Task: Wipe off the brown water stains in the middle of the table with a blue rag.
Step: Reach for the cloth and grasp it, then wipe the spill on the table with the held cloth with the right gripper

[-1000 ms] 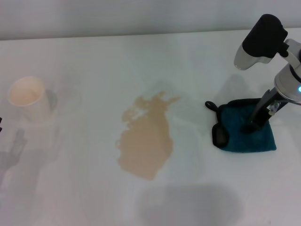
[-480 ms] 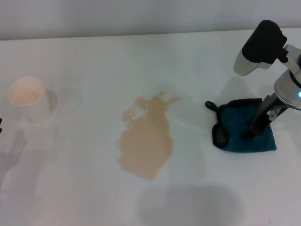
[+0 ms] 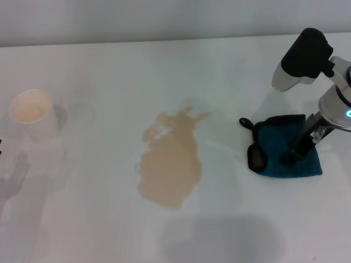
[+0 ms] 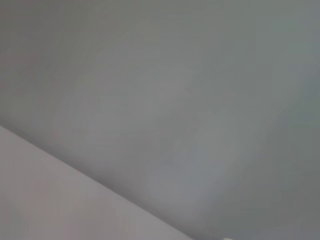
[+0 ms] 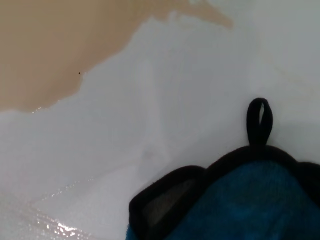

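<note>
The brown water stain point(image 3: 170, 164) is a ragged tan blotch in the middle of the white table point(image 3: 109, 71). It also shows in the right wrist view point(image 5: 60, 45). The blue rag point(image 3: 277, 145) lies flat to the right of the stain, a gap apart from it, with its black loop point(image 3: 244, 122) pointing toward the stain. The right wrist view shows the rag point(image 5: 240, 205) and its loop point(image 5: 259, 120) close up. My right gripper point(image 3: 300, 150) reaches down onto the rag's right half. My left gripper is out of view, and the left wrist view shows only a blank grey surface.
A white paper cup point(image 3: 32, 112) with a beige inside stands upright at the far left of the table. The left arm's shadow falls on the table below the cup. The table's back edge meets a grey wall.
My right arm has shifted slightly down while its tip stays on the rag. The rag and the stain have not moved.
</note>
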`<action>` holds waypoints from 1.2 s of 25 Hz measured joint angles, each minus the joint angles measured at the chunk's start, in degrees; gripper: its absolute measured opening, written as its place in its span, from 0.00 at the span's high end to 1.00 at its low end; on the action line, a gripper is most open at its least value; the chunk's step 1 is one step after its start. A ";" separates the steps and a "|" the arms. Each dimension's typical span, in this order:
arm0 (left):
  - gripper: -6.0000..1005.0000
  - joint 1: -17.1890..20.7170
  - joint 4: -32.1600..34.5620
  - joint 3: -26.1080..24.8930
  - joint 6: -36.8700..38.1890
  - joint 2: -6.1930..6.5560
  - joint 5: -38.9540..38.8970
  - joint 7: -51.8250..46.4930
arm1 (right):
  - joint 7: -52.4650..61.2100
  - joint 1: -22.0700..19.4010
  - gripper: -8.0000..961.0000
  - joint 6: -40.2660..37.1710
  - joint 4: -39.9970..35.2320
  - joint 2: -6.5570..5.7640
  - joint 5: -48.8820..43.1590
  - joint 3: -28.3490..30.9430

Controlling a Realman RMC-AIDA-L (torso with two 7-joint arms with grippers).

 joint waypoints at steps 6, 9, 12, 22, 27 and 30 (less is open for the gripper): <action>0.12 0.05 0.13 0.00 -0.10 0.00 0.01 0.00 | 0.02 0.05 0.59 0.53 0.48 -0.02 0.05 -0.49; 0.12 0.05 0.20 0.00 -0.18 0.00 0.07 0.00 | 0.03 0.06 0.59 0.96 1.13 -0.05 0.12 -0.54; 0.12 0.08 0.19 0.00 -0.20 0.00 0.09 0.00 | 0.09 0.29 0.60 1.16 2.10 -0.11 0.16 -0.53; 0.12 0.25 0.18 0.05 -0.52 0.00 0.17 0.00 | 0.10 0.18 0.64 1.20 2.42 0.00 0.17 -0.65; 0.12 0.24 0.22 0.02 -0.58 0.00 0.07 0.00 | 0.11 0.26 0.69 1.04 2.65 0.09 0.14 -0.51; 0.12 0.23 0.25 0.00 -0.59 0.00 0.05 0.00 | 0.11 0.32 0.80 1.03 2.71 0.09 0.11 -0.44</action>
